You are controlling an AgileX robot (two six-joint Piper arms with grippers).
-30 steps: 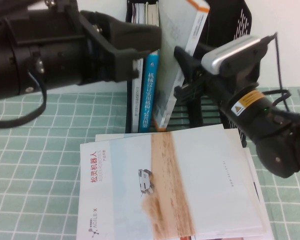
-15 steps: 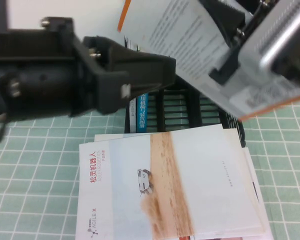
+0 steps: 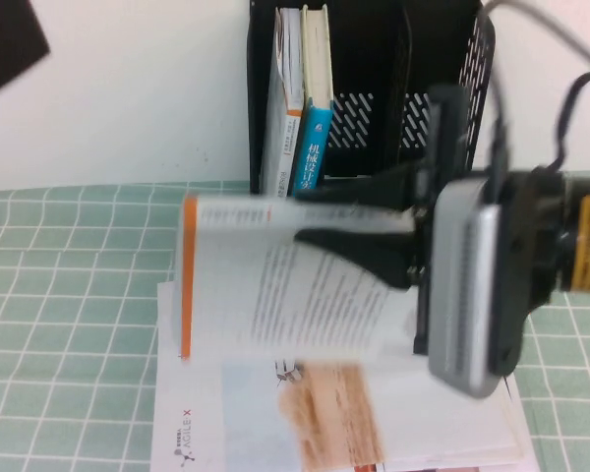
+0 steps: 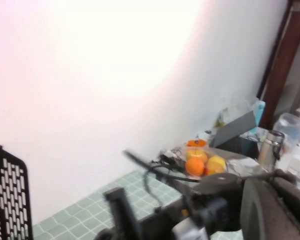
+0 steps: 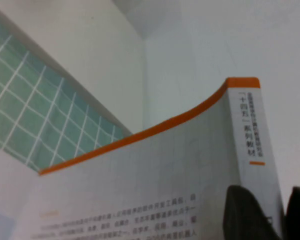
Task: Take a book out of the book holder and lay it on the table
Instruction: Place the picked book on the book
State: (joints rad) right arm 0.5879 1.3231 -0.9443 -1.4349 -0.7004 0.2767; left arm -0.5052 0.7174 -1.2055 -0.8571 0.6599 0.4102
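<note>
My right gripper is shut on the book, a thin paperback with a white-grey cover and an orange edge. It holds the book on edge, spine up, high above the large booklet in front of the book holder. In the right wrist view the fingers pinch the white spine end of the book. My left gripper is raised up and to the left; only a dark corner of that arm shows in the high view. The green grid table lies below.
A blue-spined book and a pale one stand in the holder's left compartment. The large booklet with a sandy stripe lies on the table under the held book. In the left wrist view, oranges and clutter sit far off.
My right gripper has pulled the book out of the holder, lifted it and swung it round, spine up, high over the booklet. My left arm has drawn back up and left, almost out of the high view.
</note>
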